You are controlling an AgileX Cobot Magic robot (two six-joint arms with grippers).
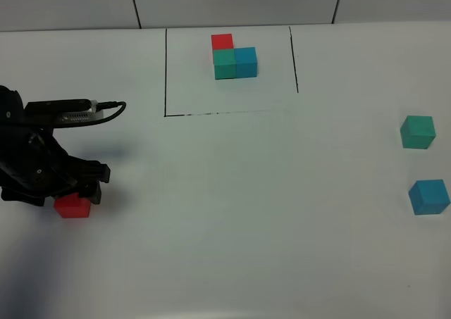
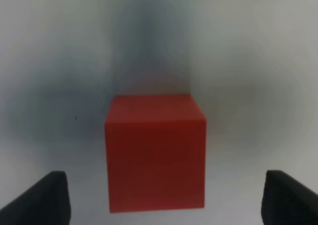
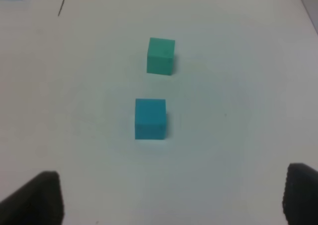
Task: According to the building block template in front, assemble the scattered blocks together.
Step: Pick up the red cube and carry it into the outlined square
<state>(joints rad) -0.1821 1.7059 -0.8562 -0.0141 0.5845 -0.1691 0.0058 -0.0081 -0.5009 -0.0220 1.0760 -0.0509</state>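
Note:
The template is an L-shaped cluster of a red (image 1: 222, 41), a teal-green (image 1: 225, 63) and a blue cube (image 1: 246, 61) inside a thin black outline (image 1: 165, 72) at the back. The loose red cube (image 1: 72, 206) sits at the left. My left gripper (image 1: 74, 192) is down over it. In the left wrist view the red cube (image 2: 155, 153) lies between the wide-open fingers (image 2: 39, 200), which stand apart from it. The loose teal-green cube (image 1: 418, 132) and blue cube (image 1: 429, 196) sit at the far right. They also show in the right wrist view, teal-green (image 3: 161, 56) and blue (image 3: 150, 118), ahead of my open, empty right gripper (image 3: 169, 197).
The white table (image 1: 232, 213) ends at a tiled wall (image 1: 232, 2) behind the template. The left arm's body and cable (image 1: 106, 111) stand above the table's left side. The right arm is out of the exterior high view.

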